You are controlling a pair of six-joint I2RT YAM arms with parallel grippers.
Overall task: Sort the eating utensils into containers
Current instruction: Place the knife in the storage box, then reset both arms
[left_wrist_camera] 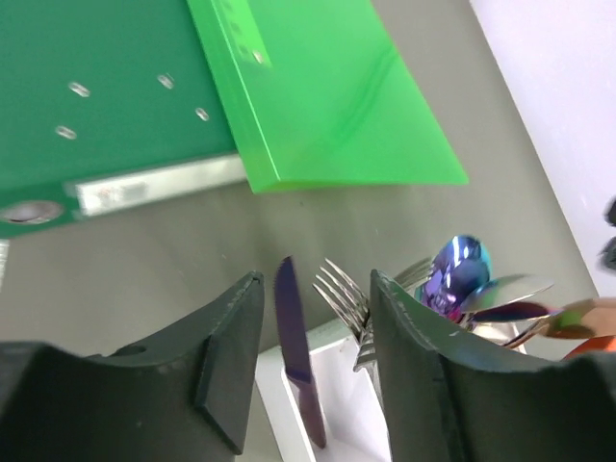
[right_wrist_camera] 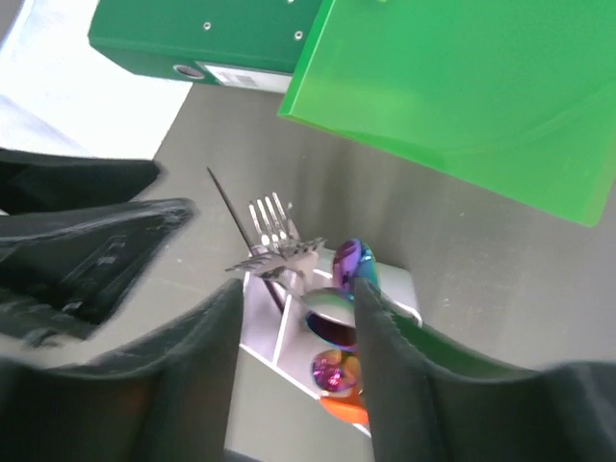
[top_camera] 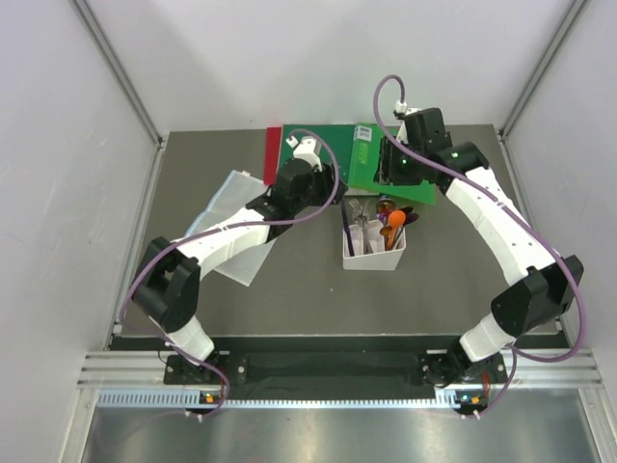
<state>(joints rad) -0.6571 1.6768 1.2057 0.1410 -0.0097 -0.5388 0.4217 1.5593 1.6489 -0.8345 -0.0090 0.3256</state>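
Both jaws parted, over bin (top_camera: pixel 374 260) far rim, green folder (top_camera: pixel 323 143) just behind

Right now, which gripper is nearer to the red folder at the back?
Left. The left gripper hovers close by the right side of the red folder. The right gripper is farther right, across the green folders.

This looks like a robotics lab test cell. Plain white panel walls (top_camera: pixel 58 193) framed by slanting aluminium struts (top_camera: pixel 118 72) box in a grey table (top_camera: pixel 289 309). The left arm (top_camera: pixel 227 239) and right arm (top_camera: pixel 501 217) are bolted to a black plate (top_camera: pixel 328 369) at its near edge, and purple cables (top_camera: pixel 376 101) loop along them.
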